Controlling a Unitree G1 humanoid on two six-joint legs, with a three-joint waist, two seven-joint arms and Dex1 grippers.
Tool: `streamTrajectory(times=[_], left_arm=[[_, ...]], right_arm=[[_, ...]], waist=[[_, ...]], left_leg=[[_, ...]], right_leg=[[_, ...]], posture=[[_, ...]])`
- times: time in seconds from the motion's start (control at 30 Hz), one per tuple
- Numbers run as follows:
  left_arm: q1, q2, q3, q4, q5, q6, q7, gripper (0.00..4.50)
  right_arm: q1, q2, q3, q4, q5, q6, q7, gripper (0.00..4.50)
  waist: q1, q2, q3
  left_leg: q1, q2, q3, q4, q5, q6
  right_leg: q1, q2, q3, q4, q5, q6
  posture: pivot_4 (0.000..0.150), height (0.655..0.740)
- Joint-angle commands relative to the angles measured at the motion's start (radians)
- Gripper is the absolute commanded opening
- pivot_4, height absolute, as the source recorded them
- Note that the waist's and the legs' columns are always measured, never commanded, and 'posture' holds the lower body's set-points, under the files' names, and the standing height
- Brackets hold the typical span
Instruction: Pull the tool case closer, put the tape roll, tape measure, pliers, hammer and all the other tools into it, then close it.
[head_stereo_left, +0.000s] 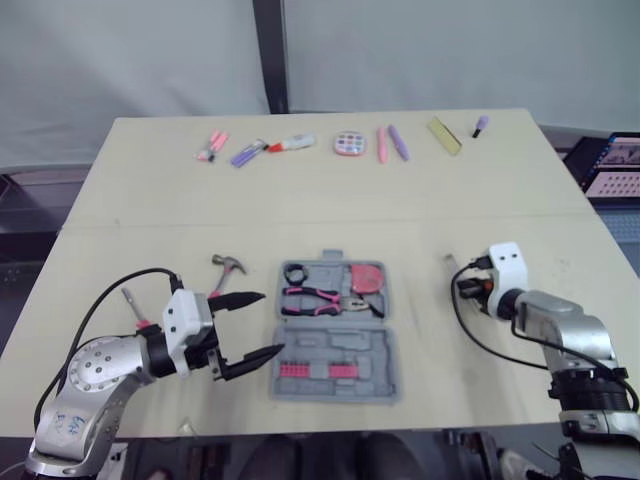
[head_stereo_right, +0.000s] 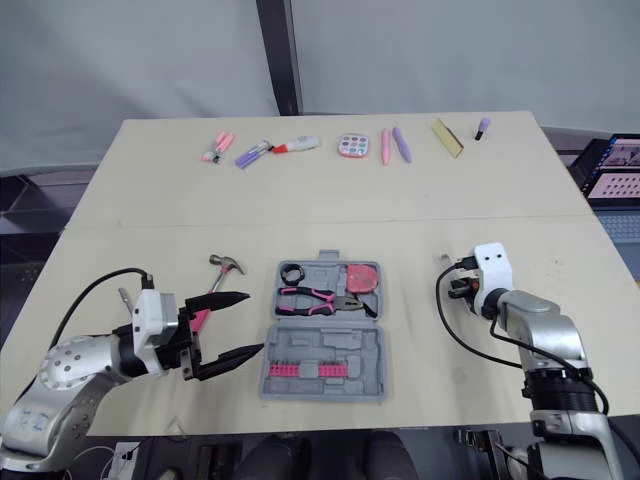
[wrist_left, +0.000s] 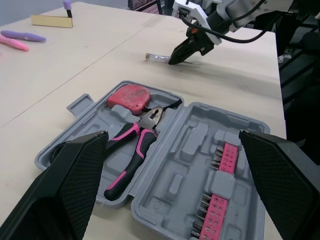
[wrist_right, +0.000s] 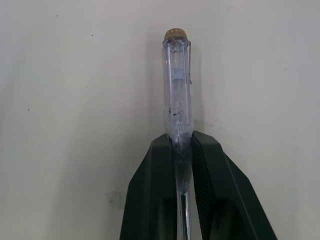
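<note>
Tool case (head_stereo_left: 340, 350): grey moulded plastic, open flat, near centre of worktop (head_stereo_left: 330, 205).
Far half holding black tape roll (head_stereo_left: 296, 272), pink-and-black pliers (head_stereo_left: 318, 298), red tape measure (head_stereo_left: 367, 277).
Near half carrying pink bit strips (head_stereo_left: 300, 369).
Hammer (head_stereo_left: 228, 265) on worktop just left of case.
Left claw (head_stereo_right: 255, 322) spread wide, empty, beside case's left edge.
Right claw (wrist_right: 180, 139) clenched on clear-handled screwdriver (wrist_right: 177, 85), on worktop, well right of case.

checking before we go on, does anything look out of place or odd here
Nothing looks spilled or broken. The hammer lies on the table outside the open tool case, on its left; the right gripper pinches a clear-handled screwdriver on the case's right.
</note>
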Motion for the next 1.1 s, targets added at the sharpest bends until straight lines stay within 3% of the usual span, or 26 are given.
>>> streamTrajectory(times=[0.03, 0.13, 0.27, 0.4, 0.63, 0.77, 1.1], left_arm=[[0.008, 0.003, 0.024, 0.000, -0.013, -0.010, -0.005, 4.50], [0.010, 0.014, 0.055, 0.022, -0.031, -0.003, -0.018, 4.50], [0.021, 0.049, 0.109, 0.082, -0.050, -0.007, -0.073, 4.50], [0.052, 0.069, 0.147, 0.135, -0.062, -0.026, -0.136, 4.50], [0.147, 0.096, 0.192, 0.198, -0.047, -0.101, -0.239, 4.50], [0.170, 0.094, 0.223, 0.257, -0.033, -0.159, -0.255, 4.50], [0.155, 0.087, 0.202, 0.265, -0.007, -0.174, -0.235, 4.50]], right_arm=[[0.006, -0.043, -0.001, -0.119, 0.011, 0.065, 0.033, 0.04], [-0.004, -0.098, 0.019, -0.244, 0.029, 0.155, 0.071, 0.04], [-0.097, -0.287, 0.139, -0.499, 0.101, 0.419, 0.190, 0.04], [-0.220, -0.352, 0.217, -0.628, 0.194, 0.573, 0.260, 0.04], [-0.426, -0.350, 0.353, -0.734, 0.351, 0.759, 0.356, 0.04], [-0.553, -0.268, 0.453, -0.770, 0.404, 0.847, 0.344, 0.04], [-0.708, -0.185, 0.728, -0.719, 0.368, 0.831, 0.310, 0.04]], waist=[[0.000, 0.001, 0.001], [0.000, 0.005, 0.003], [-0.002, 0.007, 0.004], [-0.002, 0.006, 0.004], [0.001, 0.006, 0.004], [0.000, 0.005, 0.005], [-0.007, 0.003, 0.004]], left_leg=[[0.000, 0.000, 0.000, 0.000, 0.000, 0.000], [-0.001, 0.000, 0.001, 0.000, 0.000, 0.000], [-0.003, 0.000, 0.001, 0.000, 0.000, 0.000], [-0.002, 0.002, 0.001, -0.002, 0.000, 0.000], [-0.003, 0.001, 0.001, -0.003, 0.000, 0.000], [-0.003, 0.000, 0.000, -0.002, 0.000, 0.000], [-0.003, 0.000, 0.001, -0.004, 0.000, 0.000]], right_leg=[[0.000, 0.000, 0.000, 0.000, 0.000, 0.000], [-0.001, 0.000, 0.000, 0.000, 0.000, 0.000], [-0.003, 0.000, 0.000, 0.000, 0.000, 0.000], [-0.003, 0.000, 0.000, -0.002, 0.000, 0.000], [-0.003, -0.001, 0.000, -0.005, 0.000, 0.000], [-0.004, -0.002, 0.000, -0.005, 0.000, 0.000], [-0.012, -0.003, 0.000, 0.002, 0.000, 0.000]], posture=[[0.150, 0.7400], [0.150, 0.7400], [0.150, 0.7400], [0.150, 0.7400], [0.150, 0.7400], [0.150, 0.7400], [0.150, 0.7400]])
